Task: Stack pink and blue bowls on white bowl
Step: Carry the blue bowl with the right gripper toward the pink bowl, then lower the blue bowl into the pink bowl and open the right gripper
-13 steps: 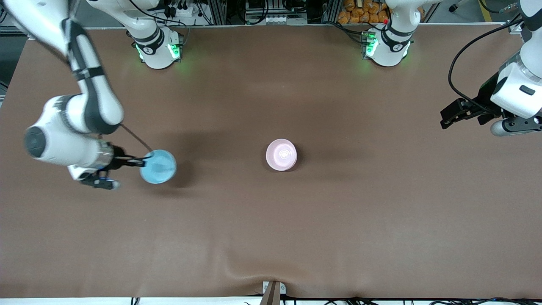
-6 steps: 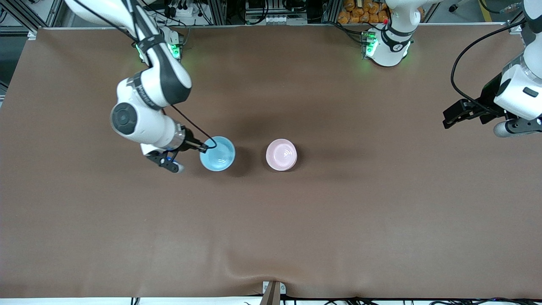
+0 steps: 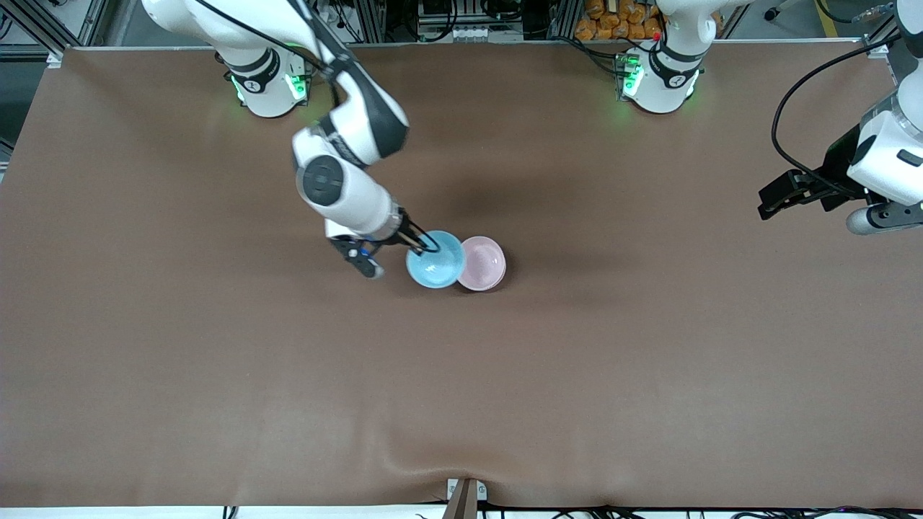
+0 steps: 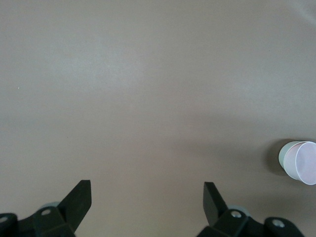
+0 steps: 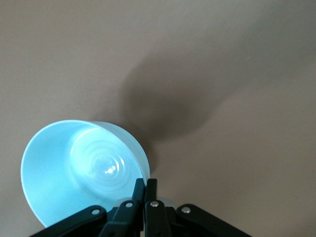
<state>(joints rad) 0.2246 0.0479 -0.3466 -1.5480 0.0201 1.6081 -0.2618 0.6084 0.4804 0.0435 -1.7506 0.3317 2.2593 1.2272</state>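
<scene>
Right gripper (image 3: 419, 244), frame centre, pinches rim of blue bowl (image 3: 435, 259), overlapping pink bowl (image 3: 484, 263) atop white bowl (image 4: 287, 154). Left gripper (image 3: 773, 199), right edge, spread wide, holding nothing, waits.

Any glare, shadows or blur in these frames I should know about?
Right wrist view: bright glare on the blue bowl floor, and a broad soft shadow on the table. Front view: a similar shadow above the pink bowl; no obvious blur. Left wrist view: even, flat light.

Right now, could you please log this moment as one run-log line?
right gripper: shut on light blue plastic bowl, over pale pink bowl | left gripper: open, waiting
</scene>
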